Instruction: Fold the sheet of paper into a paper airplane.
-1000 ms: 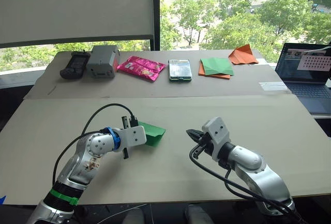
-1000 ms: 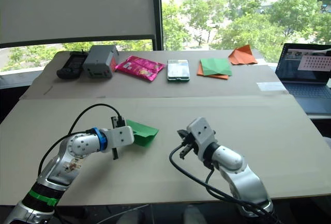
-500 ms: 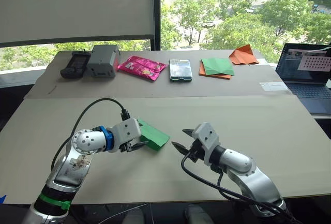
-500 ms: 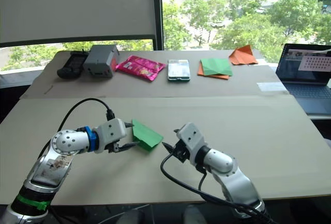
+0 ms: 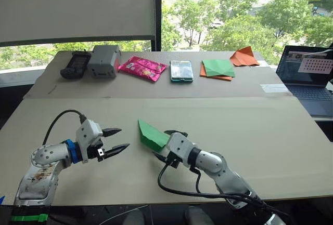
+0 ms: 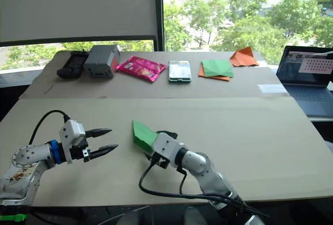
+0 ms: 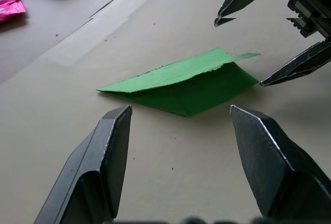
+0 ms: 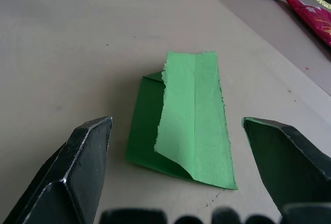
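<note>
Both grippers are now spread wide and empty: the left gripper [image 5: 115,141] has let go and backed off, while the right gripper [image 5: 162,144] has moved in against the sheet of paper [image 5: 151,135], which lies free mid-table, a partly folded wedge, so folding is unfinished. The laptop [image 5: 307,77], paper stack [image 5: 217,68], snack bag [image 5: 142,67] and orange paper shape [image 5: 244,56] sit far off; nothing blocks.

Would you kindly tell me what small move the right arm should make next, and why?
Probably ease the right pincer forward and close it on the near edge of the folded green paper. Its fingers stand open with the paper lying flat on the table between and just ahead of them, one flap lifted. The left pincer is open and apart from it.
</note>
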Robot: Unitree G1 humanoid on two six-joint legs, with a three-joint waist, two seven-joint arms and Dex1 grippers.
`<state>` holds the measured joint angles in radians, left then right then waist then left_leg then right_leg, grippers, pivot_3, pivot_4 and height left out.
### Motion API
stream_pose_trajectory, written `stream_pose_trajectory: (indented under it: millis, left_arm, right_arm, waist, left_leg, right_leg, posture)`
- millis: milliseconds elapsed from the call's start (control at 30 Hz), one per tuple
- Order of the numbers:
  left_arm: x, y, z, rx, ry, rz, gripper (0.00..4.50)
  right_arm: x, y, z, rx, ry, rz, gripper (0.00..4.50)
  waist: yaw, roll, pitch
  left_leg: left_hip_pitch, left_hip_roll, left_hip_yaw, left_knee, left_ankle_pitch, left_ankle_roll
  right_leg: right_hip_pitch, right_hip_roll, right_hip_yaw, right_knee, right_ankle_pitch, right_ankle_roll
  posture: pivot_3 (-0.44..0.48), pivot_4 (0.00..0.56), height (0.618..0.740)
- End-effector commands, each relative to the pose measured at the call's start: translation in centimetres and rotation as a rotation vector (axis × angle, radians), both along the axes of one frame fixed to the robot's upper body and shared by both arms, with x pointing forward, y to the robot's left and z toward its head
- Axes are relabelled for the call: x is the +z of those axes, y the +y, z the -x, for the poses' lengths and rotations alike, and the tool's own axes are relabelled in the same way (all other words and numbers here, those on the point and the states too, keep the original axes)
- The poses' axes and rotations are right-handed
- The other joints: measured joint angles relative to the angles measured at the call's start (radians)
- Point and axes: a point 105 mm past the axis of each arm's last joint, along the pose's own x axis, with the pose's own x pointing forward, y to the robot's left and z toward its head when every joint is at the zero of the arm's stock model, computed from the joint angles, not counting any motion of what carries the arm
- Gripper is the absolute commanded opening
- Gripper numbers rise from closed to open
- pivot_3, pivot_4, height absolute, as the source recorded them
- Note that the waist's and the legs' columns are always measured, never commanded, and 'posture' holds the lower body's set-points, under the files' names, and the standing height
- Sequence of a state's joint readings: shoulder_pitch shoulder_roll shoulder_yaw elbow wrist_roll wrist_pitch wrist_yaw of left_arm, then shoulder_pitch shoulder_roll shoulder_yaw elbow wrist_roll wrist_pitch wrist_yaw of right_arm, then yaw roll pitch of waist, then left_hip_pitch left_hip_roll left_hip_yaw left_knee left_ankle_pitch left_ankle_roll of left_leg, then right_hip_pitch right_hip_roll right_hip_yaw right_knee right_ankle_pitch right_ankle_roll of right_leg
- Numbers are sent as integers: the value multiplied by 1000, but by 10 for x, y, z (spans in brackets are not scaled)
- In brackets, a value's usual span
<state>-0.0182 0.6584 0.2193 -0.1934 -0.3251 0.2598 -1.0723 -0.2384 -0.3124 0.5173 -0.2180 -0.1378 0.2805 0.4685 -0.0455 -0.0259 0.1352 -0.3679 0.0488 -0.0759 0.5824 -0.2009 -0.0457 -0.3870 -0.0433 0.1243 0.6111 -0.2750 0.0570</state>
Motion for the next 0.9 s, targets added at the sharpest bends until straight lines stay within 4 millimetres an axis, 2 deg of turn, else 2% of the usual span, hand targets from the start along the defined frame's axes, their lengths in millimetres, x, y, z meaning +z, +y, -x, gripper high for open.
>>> stream_pose_trajectory:
  millis: [33,167,467,567,700,833,900]
  left_arm:
    - [9,-2,2,4,-44,12,3227]
    - [6,-7,4,-2,-31,12,3227]
    - [2,-14,6,-6,-25,16,3227]
    - [4,-15,3,3,-40,24,3227]
    - [4,-15,2,11,-37,33,3227]
    - [6,-11,5,-10,2,45,3227]
    - [7,-9,6,-28,46,56,3227]
  right_arm:
    - [10,3,-8,-13,-86,-8,4438]
    - [11,1,-12,-33,-111,-17,3282]
    - [10,5,-6,22,-116,-11,144]
    - [5,5,-8,32,-116,20,64]
    - [13,4,-6,70,-147,11,64]
    - [27,0,11,210,-202,17,64]
    - [27,-5,22,298,-212,59,64]
  waist:
    - [0,0,0]
    - [0,1,-1]
    - [-1,1,-1]
    - [0,1,-1]
    - [0,1,-1]
    - [0,1,-1]
    - [0,1,-1]
  left_leg:
    - [0,0,0,-1,0,0]
    - [0,0,0,-1,0,0]
    - [0,0,0,0,0,0]
    - [0,0,0,0,0,0]
    - [0,0,0,0,0,0]
    - [0,0,0,0,0,0]
    - [0,0,0,0,0,0]
  right_leg:
    - [0,0,0,0,0,0]
    - [0,0,0,0,0,0]
    - [0,0,0,0,0,0]
    - [0,0,0,0,0,0]
    - [0,0,0,0,0,0]
    - [1,0,0,0,0,0]
    - [1,0,0,0,0,0]
  posture:
    - [0,150,740]
    - [0,150,740]
    - [0,150,740]
    - [0,150,740]
    - [0,150,740]
    - [0,150,740]
    - [0,150,740]
